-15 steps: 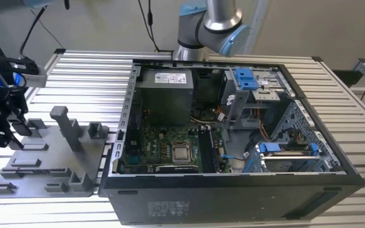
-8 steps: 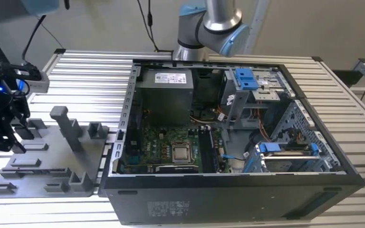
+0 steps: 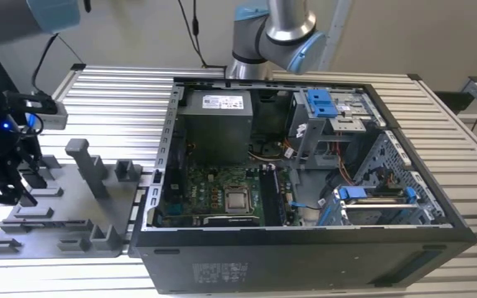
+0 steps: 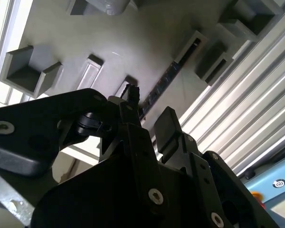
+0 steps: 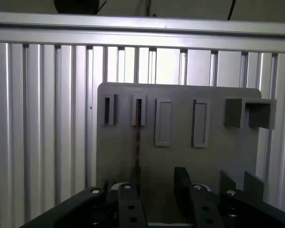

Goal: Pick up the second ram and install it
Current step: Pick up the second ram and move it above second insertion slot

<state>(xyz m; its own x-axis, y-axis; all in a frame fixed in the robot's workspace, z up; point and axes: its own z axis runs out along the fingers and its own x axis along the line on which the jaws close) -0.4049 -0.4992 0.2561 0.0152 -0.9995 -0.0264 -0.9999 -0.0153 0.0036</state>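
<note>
Pointing down at the grey tray (image 5: 218, 152), the open, empty jaws hover near the second ram (image 5: 137, 142).

A tray (image 3: 69, 202) sits on the counter (image 3: 114, 105), at the exterior view's left of a case (image 3: 305, 264). A ram (image 5: 137, 137) lies in its slot.

The second ram (image 4: 167, 76) is a long, thin, dark stick. It stands on edge, untilted, in the slots of the grey holder plate (image 5: 218, 156).

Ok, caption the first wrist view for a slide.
Open gripper close over the second ram, which sits in a grey tray slot.
</note>
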